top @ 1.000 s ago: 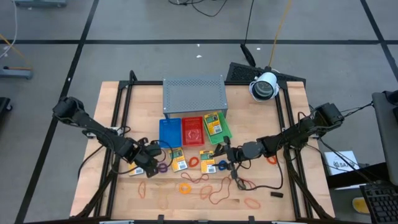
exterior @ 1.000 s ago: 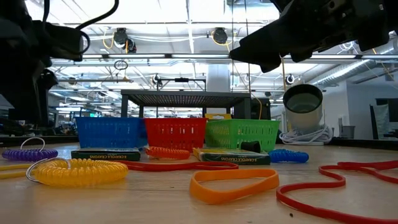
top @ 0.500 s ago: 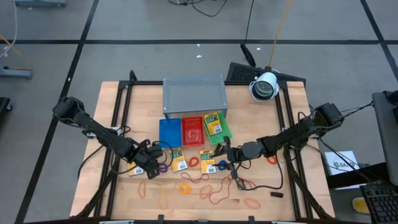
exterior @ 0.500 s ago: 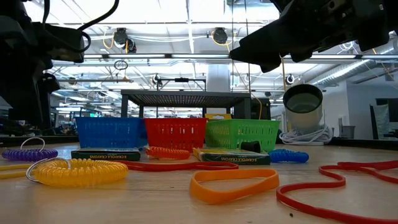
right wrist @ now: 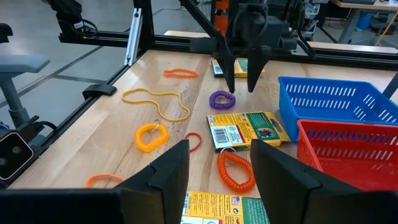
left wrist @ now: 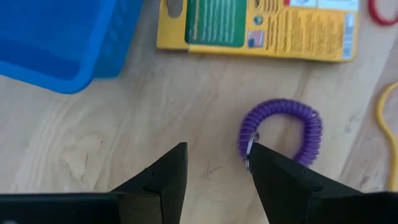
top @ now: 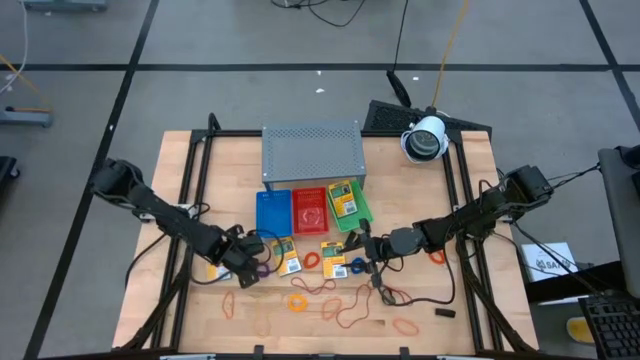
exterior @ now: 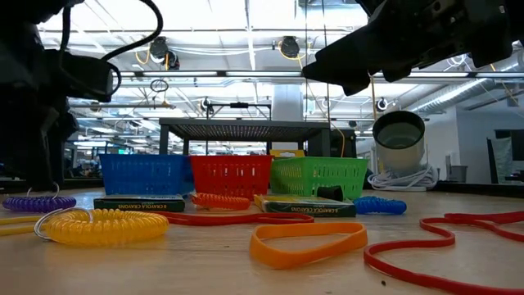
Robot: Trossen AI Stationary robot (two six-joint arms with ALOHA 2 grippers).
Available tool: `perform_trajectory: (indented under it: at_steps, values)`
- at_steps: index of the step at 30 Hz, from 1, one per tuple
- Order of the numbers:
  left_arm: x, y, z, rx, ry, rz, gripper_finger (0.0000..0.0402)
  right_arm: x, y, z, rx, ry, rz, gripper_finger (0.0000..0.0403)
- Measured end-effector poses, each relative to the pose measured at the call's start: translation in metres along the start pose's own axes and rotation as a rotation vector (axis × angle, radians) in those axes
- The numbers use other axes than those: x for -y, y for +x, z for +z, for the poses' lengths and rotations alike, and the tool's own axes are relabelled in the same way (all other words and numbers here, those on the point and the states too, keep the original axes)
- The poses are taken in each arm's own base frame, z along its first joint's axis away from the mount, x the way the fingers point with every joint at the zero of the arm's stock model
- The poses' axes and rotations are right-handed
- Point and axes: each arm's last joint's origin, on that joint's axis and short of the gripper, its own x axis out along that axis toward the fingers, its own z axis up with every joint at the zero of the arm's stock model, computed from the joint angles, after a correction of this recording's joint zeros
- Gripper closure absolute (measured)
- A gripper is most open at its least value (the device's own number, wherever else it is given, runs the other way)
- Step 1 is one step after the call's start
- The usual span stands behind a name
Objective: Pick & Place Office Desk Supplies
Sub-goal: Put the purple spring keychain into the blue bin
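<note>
My left gripper (left wrist: 217, 158) is open and points steeply down just above the wood, near the table's left front. A purple coil ring (left wrist: 283, 134) lies on the table right beside one fingertip (left wrist: 256, 152), outside the gap, and I cannot tell whether they touch. A yellow-and-green packet (left wrist: 255, 28) lies flat past the coil. My right gripper (right wrist: 217, 163) hangs open and nearly level over the table's middle (top: 365, 250), with nothing between its fingers. An orange coil (right wrist: 235, 171) and another packet (right wrist: 245, 130) lie on the table below and ahead of it.
Blue (top: 273, 212), red (top: 309, 210) and green (top: 357, 212) trays stand in a row before the grey perforated shelf (top: 312, 152); a packet (top: 344, 200) lies in the green one. Rubber bands (top: 345, 315) and a yellow coil (top: 298, 300) lie across the front.
My left gripper has come down toward the table, ending just above the wood beside the purple coil ring. My right arm has kept still, and nothing on the table has moved.
</note>
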Motion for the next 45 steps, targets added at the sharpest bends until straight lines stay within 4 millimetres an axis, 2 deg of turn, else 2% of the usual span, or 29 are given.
perform_trajectory:
  at_steps: [3, 6, 9, 12, 14, 20, 24, 32, 40, 45]
  values:
    - [-0.001, 0.001, 0.001, -0.001, -0.004, 0.003, 0.0226, 0.0, 0.0, 0.0, 0.0, 0.0, 0.0, 0.0243]
    - [-0.001, 0.001, 0.001, -0.002, -0.006, 0.003, 0.0251, 0.0, 0.0, 0.0, 0.0, 0.0, 0.0, 0.0243]
    - [0.0, 0.001, 0.0, -0.032, -0.009, -0.022, 0.03, 0.0, 0.0, 0.0, 0.0, -0.001, 0.0, 0.0243]
    - [0.002, 0.001, -0.001, -0.07, -0.012, -0.063, 0.0367, 0.0, 0.0, 0.0, 0.0, -0.002, 0.0, 0.0243]
    - [0.003, 0.001, 0.001, -0.073, -0.02, -0.094, 0.039, 0.0, 0.0, 0.0, 0.0, -0.003, -0.001, 0.0243]
    - [0.007, 0.0, 0.006, -0.034, -0.033, -0.145, 0.0396, 0.0, 0.0, 0.0, 0.001, -0.013, -0.004, 0.0243]
    - [0.006, -0.009, 0.015, 0.04, -0.03, -0.203, 0.0396, 0.0, 0.0, 0.0, 0.0, -0.022, -0.004, 0.0243]
    - [0.003, -0.046, 0.041, 0.415, 0.132, -0.288, 0.0397, 0.0, 0.0, 0.0, 0.002, -0.022, -0.005, 0.0243]
    - [-0.03, -0.088, 0.056, 0.705, 0.183, -0.096, 0.0398, 0.0, 0.0, 0.0, 0.002, -0.022, -0.005, 0.0243]
    - [-0.052, -0.104, 0.06, 0.78, 0.158, -0.007, 0.0393, 0.0, 0.0, 0.001, 0.006, -0.014, -0.005, 0.0243]
